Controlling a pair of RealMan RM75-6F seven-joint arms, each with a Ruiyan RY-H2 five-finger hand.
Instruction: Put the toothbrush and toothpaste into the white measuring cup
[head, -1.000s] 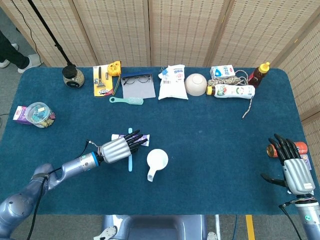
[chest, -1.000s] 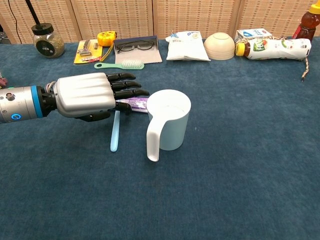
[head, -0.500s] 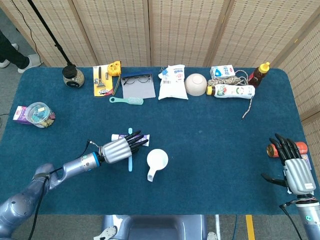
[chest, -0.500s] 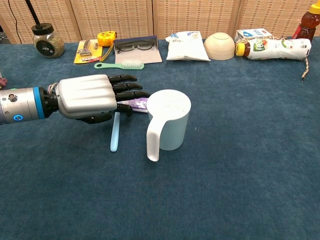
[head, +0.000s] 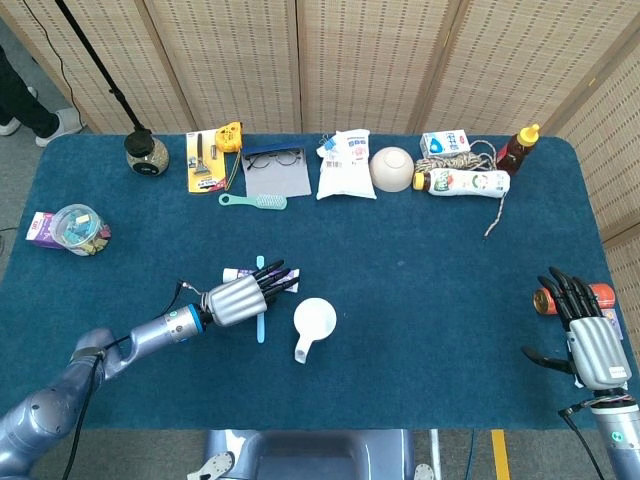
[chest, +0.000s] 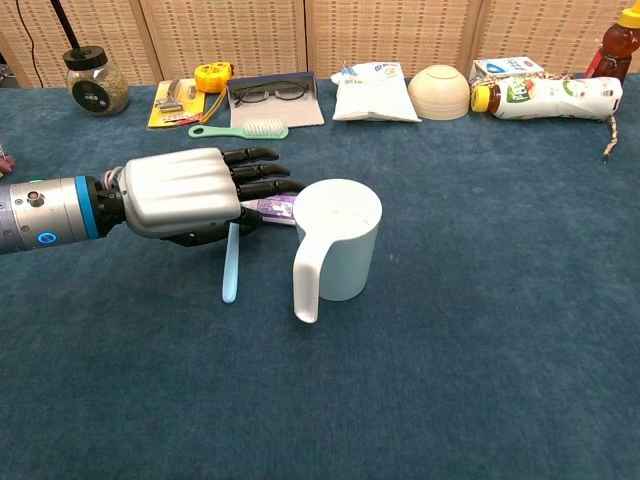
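Note:
A white measuring cup (head: 315, 319) (chest: 343, 243) stands upright in the middle of the blue table, its handle toward me. Just left of it lie a light-blue toothbrush (head: 260, 327) (chest: 229, 271) and a purple-and-white toothpaste tube (head: 233, 273) (chest: 274, 208), the tube crossing the brush. My left hand (head: 243, 296) (chest: 194, 194) rests palm-down over both, fingers stretched toward the cup and holding nothing; it hides most of the tube. My right hand (head: 586, 335) is held open above the table's right front edge, seen only in the head view.
Along the back edge stand a jar (head: 146, 153), a razor pack (head: 204, 163), glasses (chest: 268, 95), a green hairbrush (chest: 240, 128), a white pouch (head: 346, 165), a bowl (head: 392, 169), a lying bottle (chest: 548, 98) and a sauce bottle (head: 517, 149). A clip box (head: 78, 228) sits far left. A red can (head: 600, 295) lies by my right hand.
My left hand has crept slightly to the right, toward the cup, over the toothpaste. The objects and my right hand have not moved.

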